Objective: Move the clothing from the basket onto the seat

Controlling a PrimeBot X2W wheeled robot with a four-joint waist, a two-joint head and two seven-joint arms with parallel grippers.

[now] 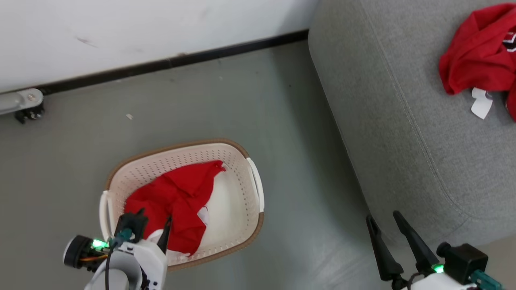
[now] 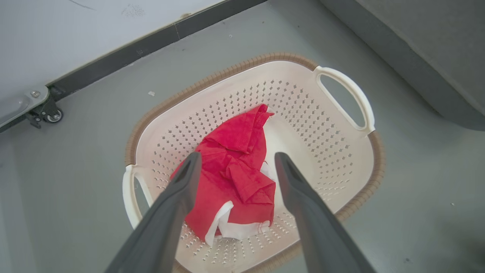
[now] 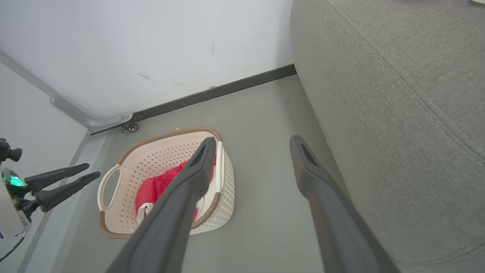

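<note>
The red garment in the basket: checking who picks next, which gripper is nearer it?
Left. The left gripper hangs open directly over the garment; the right gripper is off beside the seat, well apart.

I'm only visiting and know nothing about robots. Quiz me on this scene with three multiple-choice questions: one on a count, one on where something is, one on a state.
1. How many garments lie in the basket?
A) none
B) one
C) three

2. Where is the tagged garment?
A) on the floor
B) in the basket
C) on the seat

3. How is the left gripper?
A) shut on a handle
B) shut on cloth
C) open, holding nothing

Answers:
1 B: a single red garment lies crumpled inside.
2 C: it lies on the grey cushion, with its white tag hanging below it.
3 C: its jaws stand wide apart, and the cloth shows untouched between them.
</note>
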